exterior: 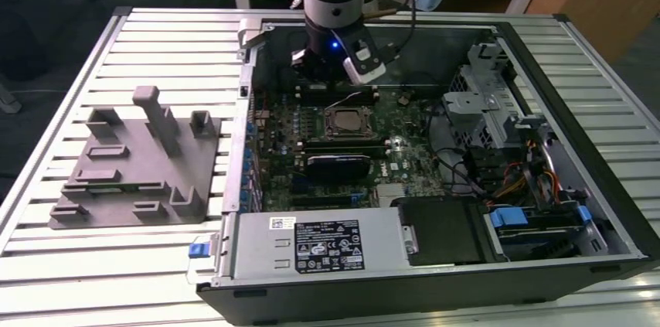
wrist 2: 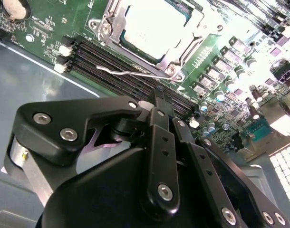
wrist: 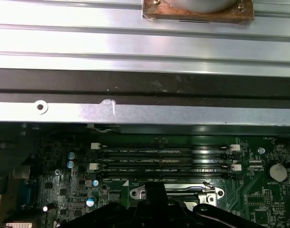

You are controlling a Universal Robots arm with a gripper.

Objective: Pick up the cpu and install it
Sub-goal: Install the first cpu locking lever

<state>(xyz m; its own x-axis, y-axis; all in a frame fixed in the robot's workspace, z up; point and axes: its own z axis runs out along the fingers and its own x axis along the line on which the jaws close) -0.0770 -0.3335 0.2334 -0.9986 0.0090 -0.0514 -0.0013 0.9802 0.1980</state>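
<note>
Your tool (wrist 2: 157, 95) hangs over the far end of the motherboard (exterior: 413, 149), in the upper middle of the exterior view. Its fingers look closed together with nothing between them. The cpu (wrist 2: 154, 26) is not in the tool. It lies flat in the socket (wrist 2: 107, 28) just ahead of the fingertips, pale silver top up, with the metal frame around it and the wire lever (wrist 2: 130, 72) along one side. That puts it at the centre of the board in the exterior view, well apart from the grey fixture (exterior: 134, 165) on the counter (exterior: 103, 273). Judge it light, thin and stiff, with a smooth lid that would slip under a loose pinch and a delicate underside. Take it only by two opposite edges and keep it level. The frame seems to leave you little edge to reach.
</note>
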